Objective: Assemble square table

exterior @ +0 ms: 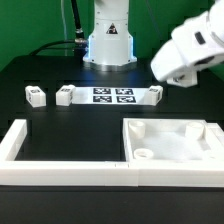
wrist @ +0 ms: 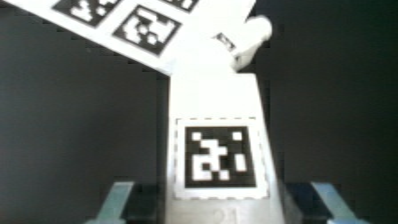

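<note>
square slab [exterior: 170, 148] was seen at 4 o'clock of exterior view, against border wall [exterior: 18, 140] | outer leg block [exterior: 36, 96] and inner leg block [exterior: 65, 95] were laid at 9 o'clock of marker board [exterior: 112, 95], third leg block [exterior: 153, 95] at its 3 o'clock | gripper [wrist: 221, 205] was closed on a tagged leg, no gaps seen

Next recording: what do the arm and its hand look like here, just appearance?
The arm is glossy white with rounded casings and a blue light at its foot; a black cable hangs behind it. The hand has pale grey fingers. No markings are legible on either.
</note>
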You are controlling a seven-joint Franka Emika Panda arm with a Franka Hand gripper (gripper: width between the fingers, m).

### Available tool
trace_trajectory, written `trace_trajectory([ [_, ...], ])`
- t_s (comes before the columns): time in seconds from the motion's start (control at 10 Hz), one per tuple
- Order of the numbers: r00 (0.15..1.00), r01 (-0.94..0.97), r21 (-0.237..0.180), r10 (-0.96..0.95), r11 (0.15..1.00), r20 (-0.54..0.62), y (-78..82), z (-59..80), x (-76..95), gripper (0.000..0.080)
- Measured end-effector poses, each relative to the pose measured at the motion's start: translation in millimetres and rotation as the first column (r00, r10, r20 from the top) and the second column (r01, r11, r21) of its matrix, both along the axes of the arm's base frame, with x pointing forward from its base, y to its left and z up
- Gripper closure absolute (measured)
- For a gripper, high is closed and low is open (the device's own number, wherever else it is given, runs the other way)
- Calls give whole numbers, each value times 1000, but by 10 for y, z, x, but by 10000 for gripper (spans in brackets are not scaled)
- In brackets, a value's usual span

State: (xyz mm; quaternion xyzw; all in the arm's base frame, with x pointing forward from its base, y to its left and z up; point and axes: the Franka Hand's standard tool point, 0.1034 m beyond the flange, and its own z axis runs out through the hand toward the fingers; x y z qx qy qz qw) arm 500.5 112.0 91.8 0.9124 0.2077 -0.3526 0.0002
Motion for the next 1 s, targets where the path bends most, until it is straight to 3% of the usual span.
trace_trajectory([
  [0.3, 982, 10, 60, -21, 998, 189, -59, 77, 124, 509],
  [0.5, 929, 23, 186, -89, 982, 358, -223, 541, 793, 509],
  [0.6, 901, 29, 195, -110, 980, 420, -294, 676, 907, 509],
  [1.0, 741, 6, 244, -168, 970, 650, -363, 580, 1028, 509],
])
